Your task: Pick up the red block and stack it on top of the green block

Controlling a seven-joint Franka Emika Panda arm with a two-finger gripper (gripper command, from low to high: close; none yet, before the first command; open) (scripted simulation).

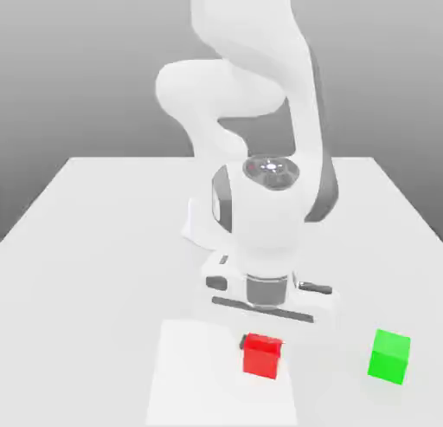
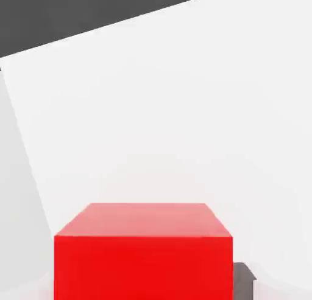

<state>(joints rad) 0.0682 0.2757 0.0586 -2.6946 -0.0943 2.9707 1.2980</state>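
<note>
The red block (image 1: pixel 260 358) rests on the white table near its front edge, below the arm's white hand. My gripper (image 1: pixel 260 345) is lowered straight over it, with a dark fingertip pressed to each side, so it is shut on the block. In the hand view the red block (image 2: pixel 143 256) looms very close, and one dark fingertip (image 2: pixel 245 280) shows at its side. The green block (image 1: pixel 389 356) stands alone on the table toward the exterior view's right, about a hand's width from the red one.
The white table (image 1: pixel 104 243) stretches back to the arm's base. A slightly brighter rectangular patch (image 1: pixel 199 382) lies on the surface under and beside the red block. The arm's bulky links rise over the table's middle.
</note>
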